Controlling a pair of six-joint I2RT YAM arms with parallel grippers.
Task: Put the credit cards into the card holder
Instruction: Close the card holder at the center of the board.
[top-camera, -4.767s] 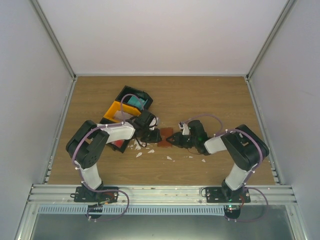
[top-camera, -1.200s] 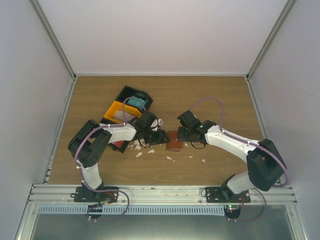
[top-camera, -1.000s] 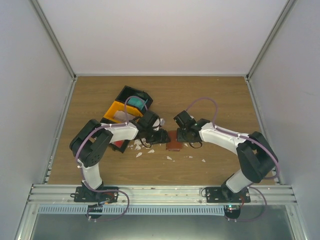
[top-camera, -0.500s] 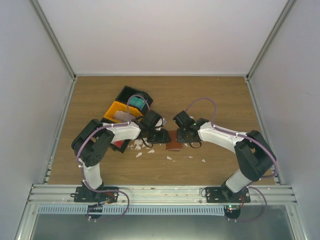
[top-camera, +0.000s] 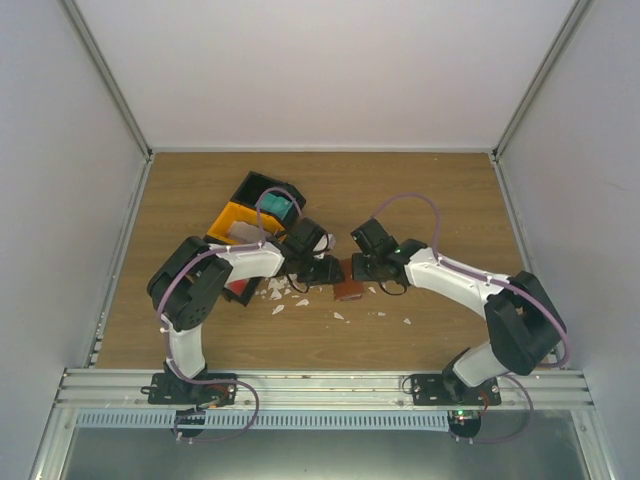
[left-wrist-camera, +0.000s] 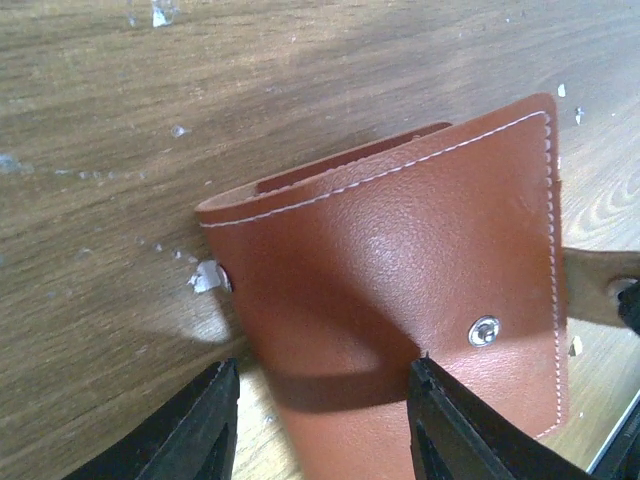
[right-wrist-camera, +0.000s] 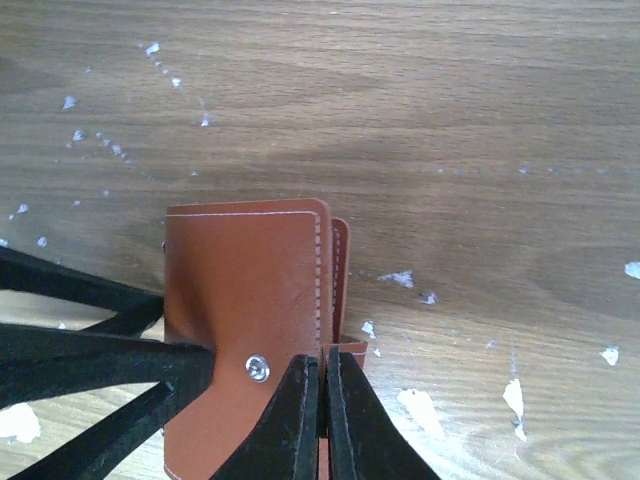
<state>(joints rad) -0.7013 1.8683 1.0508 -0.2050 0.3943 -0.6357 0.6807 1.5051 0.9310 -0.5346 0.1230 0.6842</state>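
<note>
The reddish-brown card holder (top-camera: 347, 289) sits on the table between both grippers. In the left wrist view it (left-wrist-camera: 400, 280) is tilted with its pocket slit facing away. My left gripper (left-wrist-camera: 320, 405) is open, one finger over the holder and one beside its edge. My right gripper (right-wrist-camera: 322, 372) is shut on the holder's (right-wrist-camera: 250, 300) right edge, pinching a thin leather layer. Teal credit cards (top-camera: 277, 208) lie in the tray. A red card (top-camera: 237, 290) peeks out under my left arm.
The black-and-orange compartment tray (top-camera: 232, 217) stands behind my left arm. Small white scraps (top-camera: 278, 308) are strewn on the wood around the holder, also in the right wrist view (right-wrist-camera: 515, 397). My left fingers (right-wrist-camera: 90, 345) show in the right wrist view.
The holder has shifted right and nearer since the earliest frame. My left gripper has crept right onto it. My right arm's elbow swung while its gripper stayed at the holder.
</note>
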